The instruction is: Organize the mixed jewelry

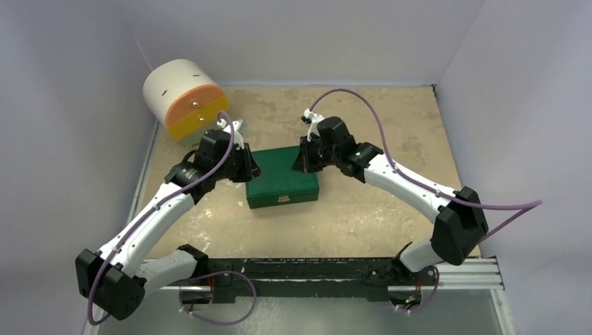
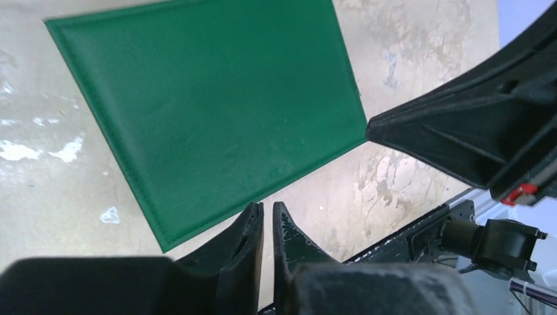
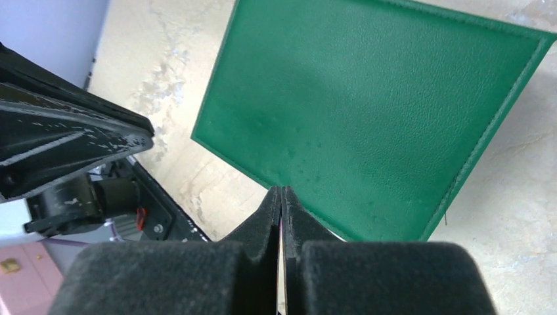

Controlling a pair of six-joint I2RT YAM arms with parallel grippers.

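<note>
The green jewelry box [image 1: 283, 183] lies closed in the middle of the table, its lid flat. No rings, earrings or hoop show in any view; the mixed jewelry is hidden or out of view. My left gripper [image 1: 253, 169] is shut and empty at the box's left edge; in the left wrist view its tips [image 2: 268, 207] hover just off the middle of the lid's [image 2: 203, 105] near edge. My right gripper [image 1: 301, 164] is shut and empty at the box's back right corner; in the right wrist view its tips [image 3: 281, 190] sit over the lid's [image 3: 381, 111] edge.
A white cylinder with an orange and yellow face [image 1: 183, 98] stands at the back left, close behind my left arm. Pale walls close the table on three sides. A black rail [image 1: 314, 269] runs along the near edge.
</note>
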